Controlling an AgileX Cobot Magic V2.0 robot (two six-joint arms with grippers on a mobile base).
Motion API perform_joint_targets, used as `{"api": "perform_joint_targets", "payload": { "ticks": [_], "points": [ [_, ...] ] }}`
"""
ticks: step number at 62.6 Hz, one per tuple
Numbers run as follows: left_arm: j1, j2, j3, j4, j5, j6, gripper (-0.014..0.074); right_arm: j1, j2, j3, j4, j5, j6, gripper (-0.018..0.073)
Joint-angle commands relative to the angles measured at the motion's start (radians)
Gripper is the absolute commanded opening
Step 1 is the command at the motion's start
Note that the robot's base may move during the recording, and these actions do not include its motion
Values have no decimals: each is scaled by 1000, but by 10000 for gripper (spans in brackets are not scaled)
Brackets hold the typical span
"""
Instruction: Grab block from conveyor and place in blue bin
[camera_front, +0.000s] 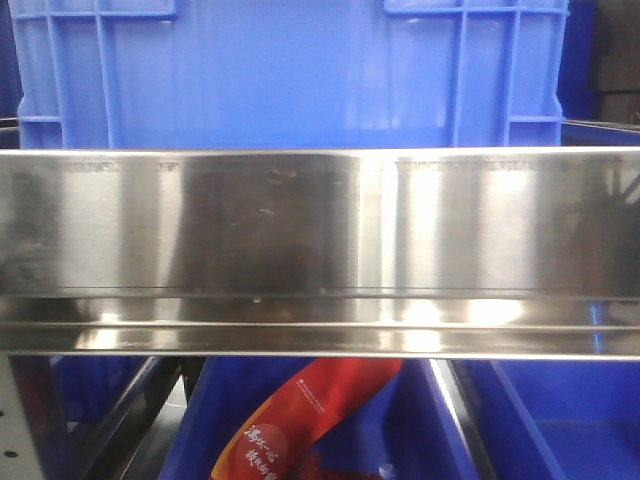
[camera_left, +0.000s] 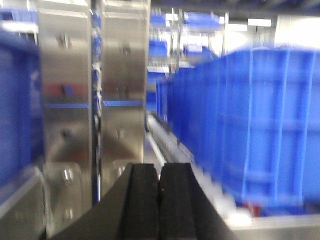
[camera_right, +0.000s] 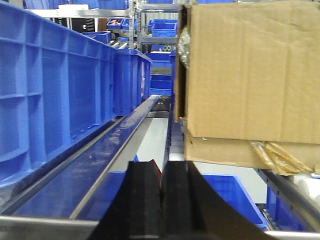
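Note:
No block shows in any view. The front view holds a wide steel conveyor rail, with a large blue bin behind it and another blue bin below; neither gripper appears there. In the blurred left wrist view, my left gripper is shut, its black fingers pressed together with nothing between them, beside a row of blue bins. My right gripper is also shut and empty, hanging over a low blue bin. A thin red sliver peeks from behind its fingers; I cannot tell what it is.
A red-orange packet lies in the lower bin. Steel uprights stand left of the left gripper. Tall blue bins line the left of a long steel-edged channel. A cardboard box overhangs at the right.

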Motion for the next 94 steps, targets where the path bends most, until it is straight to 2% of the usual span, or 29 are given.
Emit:
{"api": "perform_joint_targets", "payload": {
  "ticks": [1, 10, 20, 30, 48, 55, 64, 94],
  "points": [
    [2, -5, 26, 19, -18, -11, -111, -5, -4, 0, -7, -24, 2, -162],
    [18, -5, 26, 29, -11, -11, -111, -5, -4, 0, -7, -24, 2, -162],
    [77, -5, 26, 44, -16, -11, -111, -5, -4, 0, -7, -24, 2, -162],
    [104, -5, 26, 44, -16, -11, -111, -5, -4, 0, -7, -24, 2, -162],
    [106, -5, 26, 44, -9, -11, -111, -5, -4, 0, -7, -24, 2, -162],
    [106, -5, 26, 73, 29, -11, -111, -5, -4, 0, -7, -24, 2, -162],
    [106, -5, 26, 79, -5, -11, -111, -5, -4, 0, -7, -24, 2, -162],
    [106, -5, 26, 79, -5, -11, -111, -5, -4, 0, -7, -24, 2, -162]
  ]
}}
